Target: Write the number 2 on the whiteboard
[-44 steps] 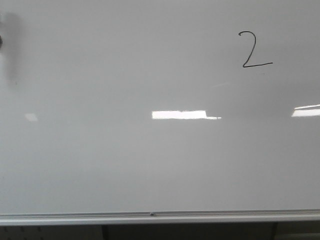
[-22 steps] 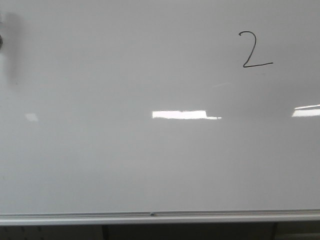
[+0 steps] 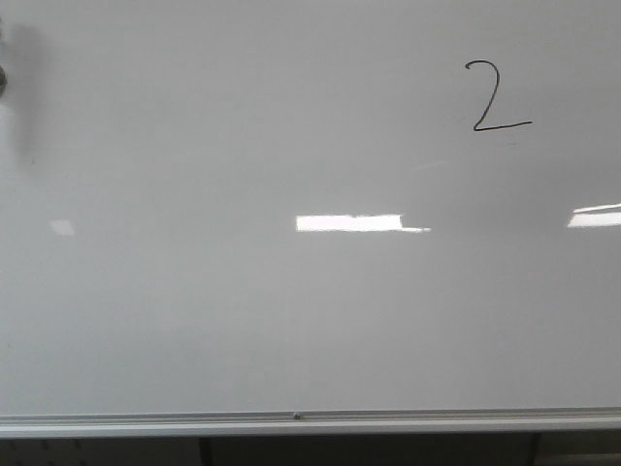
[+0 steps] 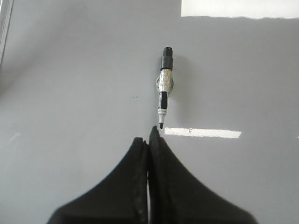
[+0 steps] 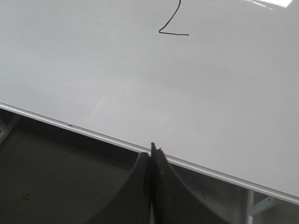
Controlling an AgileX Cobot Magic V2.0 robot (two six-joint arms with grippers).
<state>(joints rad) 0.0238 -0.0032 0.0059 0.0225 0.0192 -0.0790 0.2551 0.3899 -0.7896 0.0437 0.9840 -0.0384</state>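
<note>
The whiteboard (image 3: 243, 311) fills the front view, and a thin black number 2 (image 3: 497, 95) is drawn at its upper right. The lower part of that number 2 (image 5: 172, 22) also shows in the right wrist view. A black-and-white marker (image 4: 164, 84) sits on the whiteboard (image 4: 70, 93), its uncapped tip pointing at my left gripper (image 4: 150, 135). That gripper is shut with nothing in it, just short of the tip. My right gripper (image 5: 153, 150) is shut and empty, over the board's lower frame edge. Neither gripper shows in the front view.
A silver frame (image 3: 291, 422) runs along the board's lower edge, with dark space below it (image 5: 56, 177). Bright rectangular light reflections (image 3: 349, 222) lie on the glossy surface. A dark blurred shape (image 3: 3, 78) with a grey shadow sits at the far left edge.
</note>
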